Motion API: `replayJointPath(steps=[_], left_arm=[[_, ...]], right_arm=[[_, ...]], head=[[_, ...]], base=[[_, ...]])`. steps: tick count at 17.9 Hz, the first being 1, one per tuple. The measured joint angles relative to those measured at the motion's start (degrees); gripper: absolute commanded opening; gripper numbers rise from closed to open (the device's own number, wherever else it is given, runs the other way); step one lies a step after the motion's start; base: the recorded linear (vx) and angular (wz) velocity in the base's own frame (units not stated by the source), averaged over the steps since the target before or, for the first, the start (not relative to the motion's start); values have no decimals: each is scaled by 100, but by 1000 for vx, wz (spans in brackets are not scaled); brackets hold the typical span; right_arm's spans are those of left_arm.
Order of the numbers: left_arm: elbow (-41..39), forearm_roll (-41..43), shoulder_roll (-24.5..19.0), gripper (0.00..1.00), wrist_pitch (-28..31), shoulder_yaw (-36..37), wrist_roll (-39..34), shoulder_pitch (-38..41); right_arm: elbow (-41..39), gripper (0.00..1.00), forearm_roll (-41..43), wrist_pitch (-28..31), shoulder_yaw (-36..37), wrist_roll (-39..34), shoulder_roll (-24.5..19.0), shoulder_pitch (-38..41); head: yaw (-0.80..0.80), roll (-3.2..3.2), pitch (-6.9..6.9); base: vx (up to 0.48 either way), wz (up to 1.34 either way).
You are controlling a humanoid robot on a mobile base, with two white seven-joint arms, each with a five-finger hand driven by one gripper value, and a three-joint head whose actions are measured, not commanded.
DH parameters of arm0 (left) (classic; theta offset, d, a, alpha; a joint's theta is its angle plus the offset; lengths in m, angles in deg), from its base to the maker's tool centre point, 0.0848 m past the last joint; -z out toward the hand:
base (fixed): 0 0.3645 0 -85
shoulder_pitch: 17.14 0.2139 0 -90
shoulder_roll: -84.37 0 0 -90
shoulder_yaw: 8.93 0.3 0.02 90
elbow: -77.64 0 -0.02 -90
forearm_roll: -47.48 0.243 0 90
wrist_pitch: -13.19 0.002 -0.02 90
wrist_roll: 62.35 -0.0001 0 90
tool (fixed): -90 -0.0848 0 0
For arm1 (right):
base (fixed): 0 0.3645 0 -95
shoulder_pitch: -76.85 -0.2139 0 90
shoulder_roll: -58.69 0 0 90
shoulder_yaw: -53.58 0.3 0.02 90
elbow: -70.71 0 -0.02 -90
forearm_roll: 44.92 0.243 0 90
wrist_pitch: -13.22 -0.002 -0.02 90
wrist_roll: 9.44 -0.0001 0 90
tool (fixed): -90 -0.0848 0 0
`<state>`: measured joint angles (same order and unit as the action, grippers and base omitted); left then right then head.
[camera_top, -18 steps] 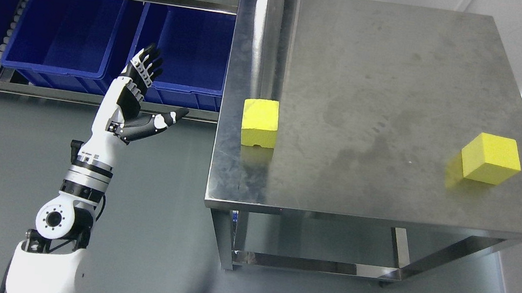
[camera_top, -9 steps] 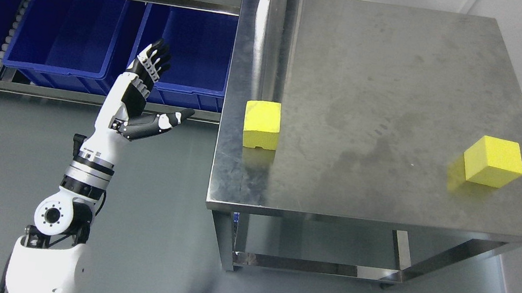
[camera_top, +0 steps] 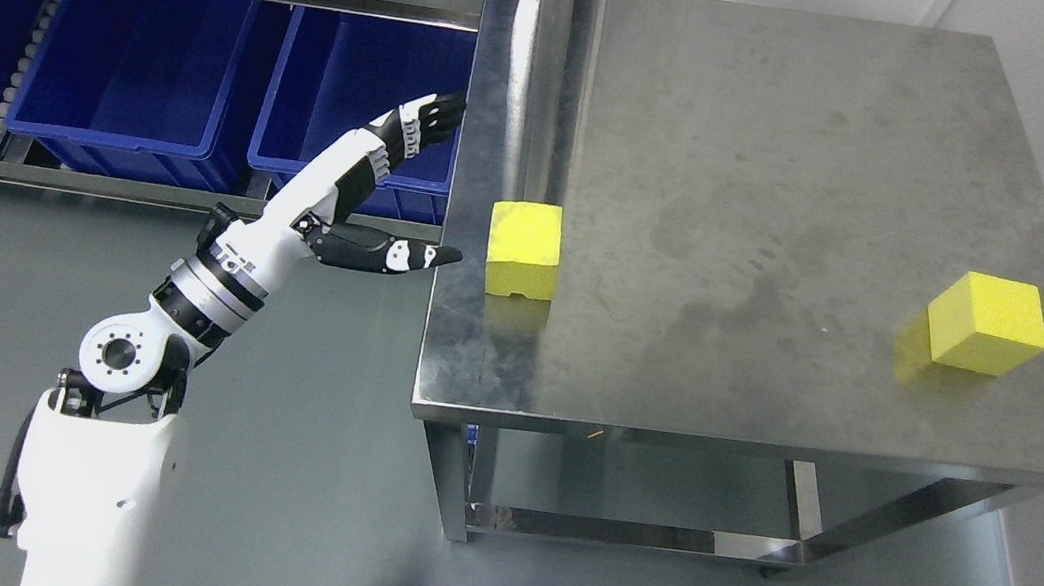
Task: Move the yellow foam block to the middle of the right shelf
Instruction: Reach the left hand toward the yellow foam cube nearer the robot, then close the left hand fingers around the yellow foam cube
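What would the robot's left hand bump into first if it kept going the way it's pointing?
Probably the left edge of the steel table, then the nearer yellow foam block. The left hand points right with open fingers; its height is unclear.

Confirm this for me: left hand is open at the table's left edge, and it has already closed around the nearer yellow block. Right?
Not quite. The left hand is open at the left edge of the table, but the head view shows it holding nothing: the nearer yellow block sits untouched on the tabletop, just right of the thumb tip, with a gap between them.
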<state>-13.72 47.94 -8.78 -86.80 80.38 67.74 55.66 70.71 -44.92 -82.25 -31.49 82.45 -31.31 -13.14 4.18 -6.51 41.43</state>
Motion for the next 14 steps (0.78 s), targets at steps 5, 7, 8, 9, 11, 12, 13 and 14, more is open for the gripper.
replayJointPath(steps=[5,7,8,9,11,12,13,14], left_arm=[[377,389,-78,100,62,406,144,-296],[564,487,-88,100,66,569,162,-392],[677,539,-87,100,66,652,166,-455],[798,581,-81,100,67,736,171,-535],[1031,644,-72,100,67,876,173,-720],[1173,669,-66,100,67,952,174,-840],[1300,691,-60,99,67,1018,176,-945],[1443,728,-57,97,67,1079,183,-1052]], right_arm=[[0,100,0,-1,0,0,0,0],[0,100,0,-1,0,0,0,0],[0,100,0,-1,0,0,0,-1],[0,100,0,-1,0,0,0,-1],[0,100,0,-1,0,0,0,-1],[0,100,0,-1,0,0,0,-1],[0,100,0,-1,0,0,0,-1],[0,100,0,-1,0,0,0,-1]], head=[[0,0,0],[0,0,0],[0,0,0],[0,0,0],[0,0,0],[0,0,0],[0,0,0],[0,0,0]], base=[[0,0],[0,0],[0,0],[0,0],[0,0],[0,0],[0,0],[0,0]])
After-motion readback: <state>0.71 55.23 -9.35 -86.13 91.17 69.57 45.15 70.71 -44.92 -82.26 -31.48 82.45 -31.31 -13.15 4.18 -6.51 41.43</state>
